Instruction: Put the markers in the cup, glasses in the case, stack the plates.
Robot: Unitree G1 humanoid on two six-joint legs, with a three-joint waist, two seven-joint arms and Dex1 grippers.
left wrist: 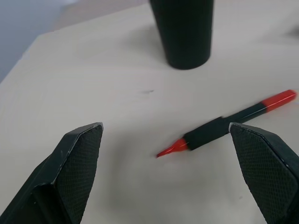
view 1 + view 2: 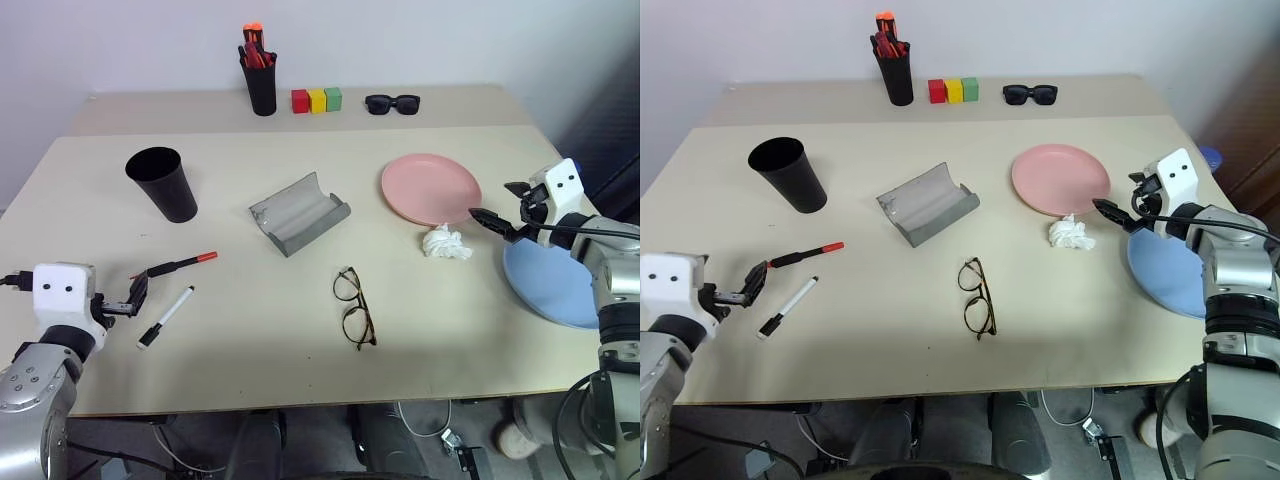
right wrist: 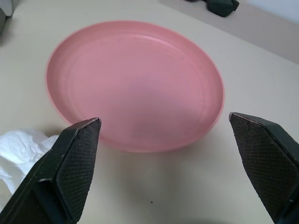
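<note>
silver-grey arms, white wrist blocks with 2 dark dots each, black cables, left hand [image 2: 138, 291] with textured black fingers [image 1: 79, 158].

Office: desk [image 2: 300, 340]; pen pot [image 2: 262, 85]

On the beige table [image 2: 300, 350] I see a matte black cup [image 2: 163, 183], a grey case [image 2: 299, 212], a pink plate [image 2: 431, 188] and a light blue plate [image 2: 548, 284]. One marker [image 2: 178, 265] is black with a red cap, the other marker [image 2: 166, 316] white with a black cap. Far back sit red, yellow and green blocks [image 2: 316, 100].

Both arms low and forward, left gripper [image 2: 137, 289] and right gripper [image 2: 495, 205] (fingers spread wide, empty).
</note>
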